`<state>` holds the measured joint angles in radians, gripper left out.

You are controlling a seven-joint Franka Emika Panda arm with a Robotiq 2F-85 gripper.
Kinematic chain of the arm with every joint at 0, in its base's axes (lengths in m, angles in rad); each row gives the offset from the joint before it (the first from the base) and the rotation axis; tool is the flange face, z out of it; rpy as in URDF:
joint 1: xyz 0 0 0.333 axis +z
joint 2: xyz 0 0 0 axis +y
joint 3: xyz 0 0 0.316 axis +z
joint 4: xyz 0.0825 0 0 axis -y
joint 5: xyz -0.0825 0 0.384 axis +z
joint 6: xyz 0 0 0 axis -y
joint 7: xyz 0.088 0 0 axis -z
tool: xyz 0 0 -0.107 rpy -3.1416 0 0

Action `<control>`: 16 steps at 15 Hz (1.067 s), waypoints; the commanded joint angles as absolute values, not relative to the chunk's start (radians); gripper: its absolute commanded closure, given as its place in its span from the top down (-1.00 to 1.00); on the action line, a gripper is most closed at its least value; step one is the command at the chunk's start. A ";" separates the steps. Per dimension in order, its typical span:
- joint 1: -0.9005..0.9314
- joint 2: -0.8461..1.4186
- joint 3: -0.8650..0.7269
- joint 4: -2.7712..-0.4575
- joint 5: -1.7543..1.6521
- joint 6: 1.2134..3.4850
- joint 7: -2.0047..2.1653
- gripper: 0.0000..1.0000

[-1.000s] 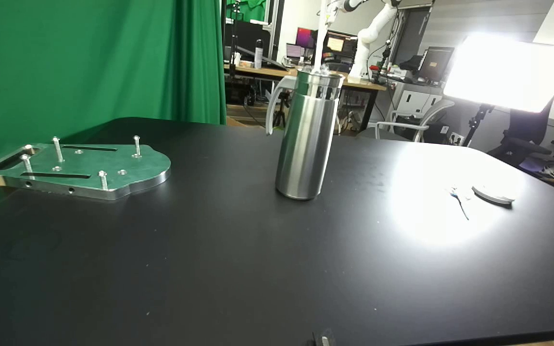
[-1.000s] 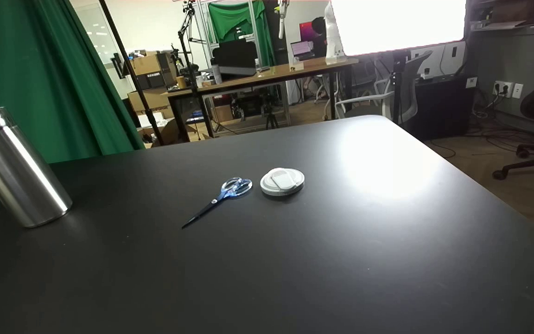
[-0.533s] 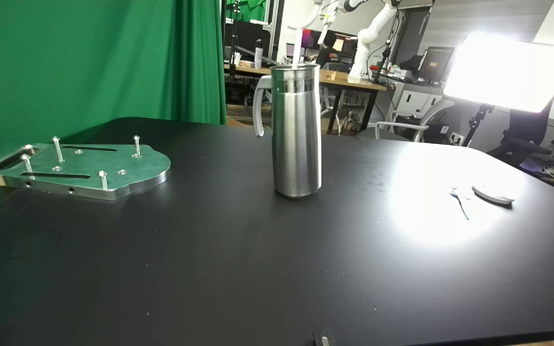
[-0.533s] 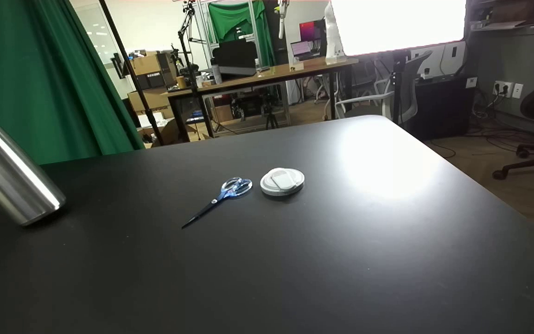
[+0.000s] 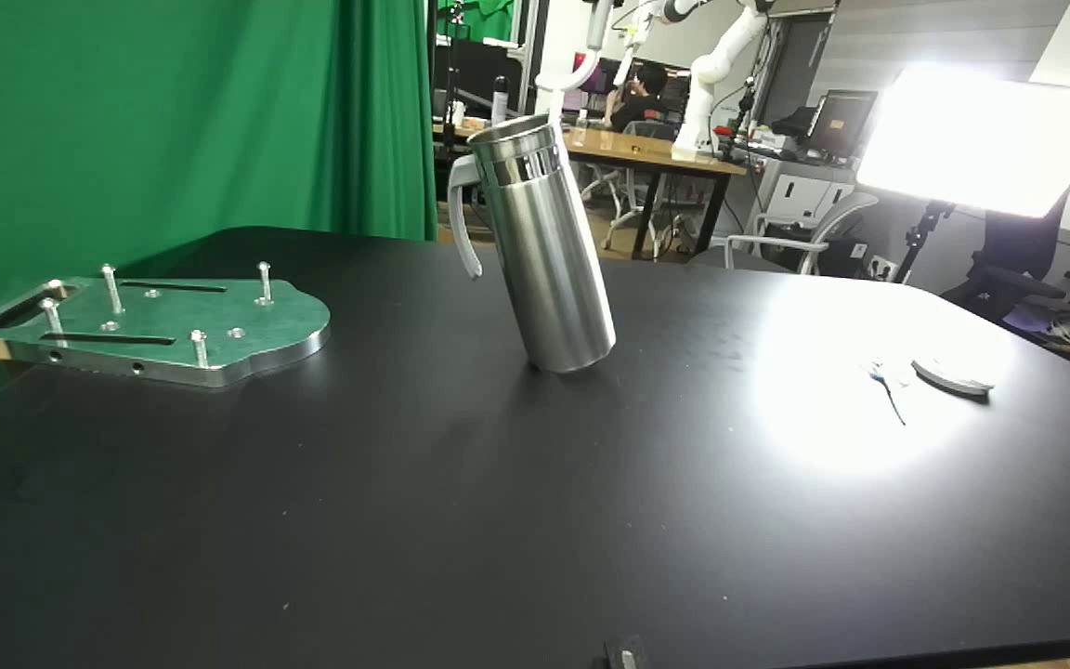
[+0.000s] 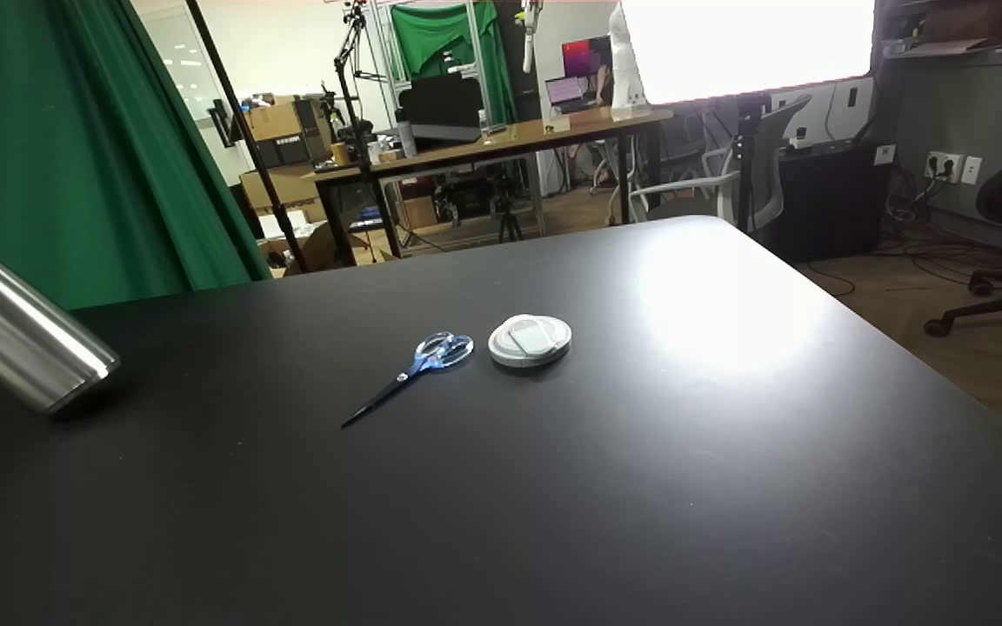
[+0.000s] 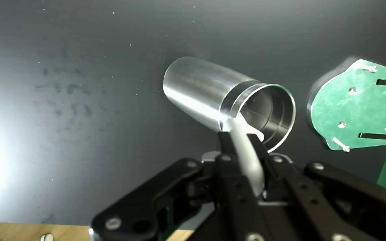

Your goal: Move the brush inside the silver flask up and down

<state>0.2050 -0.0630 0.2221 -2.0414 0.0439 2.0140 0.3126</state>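
Tool (image 7: 241, 135) is seen w/ jaws tight together on the white brush (image 7: 246, 154), pinched by its handle. In wrist view the handle is led to the mouth of the silver flask (image 7: 203, 83) & appears laid along the rim at approx 8 o'clock; bristle head isn't made out, so depth can't be told. From tool, flask body is found at 11 o'clock, mouth at approx 2. Flask is tilted: in an exterior view its mouth is leant to between 11 & 12 o'clock, base prob. tipped onto its edge on the surface (image 5: 405, 483); full lift can't be ruled out.

Up/down stroke is judged to be in hand, w/ sideways pull prob. mixed in. Main risk: flask toppled, b/c rim is levered off-axis by the handle; if balance is lost, green plate (image 7: 364, 110) w/ pegs (image 7: 340, 144), at 2–3 o'clock from tool, could be struck. Second risk: brush twisted in the grip, b/c handle is thin, prob. smooth & loaded at its bend. Also poss.: flask hauled up w/ brush if head's jammed, or brush pulled clear if stroke's taken too high.

Further out, in an exterior view, scissors (image 6: 418, 362) & round white lid (image 6: 531, 341) are seen at 3 o'clock from flask, well apart, so prob. out of harm's way.
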 commanded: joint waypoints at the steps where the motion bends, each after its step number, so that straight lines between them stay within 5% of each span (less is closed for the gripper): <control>1: 0.189 -0.073 0.206 -2.047 0.037 2.021 0.300 -0.92; 16: 0.144 -0.117 0.171 -2.081 -0.026 1.990 0.307 -0.92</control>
